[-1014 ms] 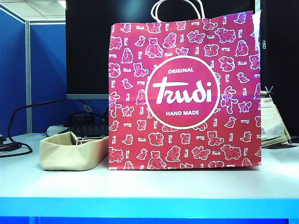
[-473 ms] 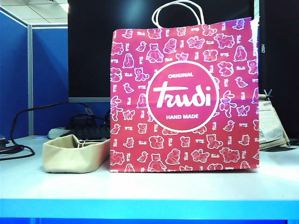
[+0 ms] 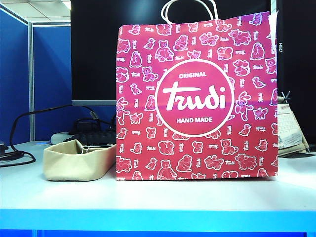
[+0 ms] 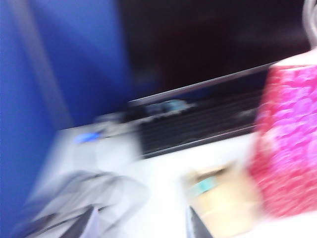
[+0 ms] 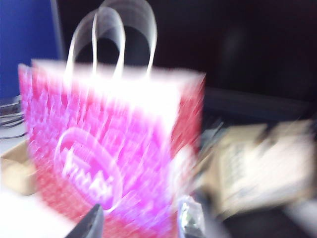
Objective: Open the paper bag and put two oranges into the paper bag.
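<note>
Tabletop (image 3: 158, 197), pale and smooth, runs across the near part of the exterior view, and neither arm shows in that view. On it, near the middle and reaching right, stands the paper bag (image 3: 196, 101), upright, magenta-red with white animal outlines. Its round white-ringed logo reads "ORIGINAL", "trudi" and "HAND MADE"; tiny "trudi" marks repeat among the animals. White cord handles (image 3: 190, 7) rise above its top edge. Just left of the bag, touching or nearly so, sits a low beige fabric tray (image 3: 76, 160). No oranges can be seen in any view.

The left gripper (image 4: 141, 225) appears only in its blurred wrist view, two dark fingertips (image 4: 195, 225) standing apart with nothing between them, hanging over the table left of the tray and bag. The right gripper (image 5: 141, 223) shows likewise in its own smeared view, fingers (image 5: 91, 223) spread with nothing between them, close in front of the bag's near right corner.

Farther back lie a dark keyboard (image 3: 91, 138) and black cables (image 3: 19, 153) at left, a desk calendar (image 3: 289, 131) at right, its print too small to read, then a black monitor (image 3: 94, 49) and blue partition (image 3: 15, 74).
</note>
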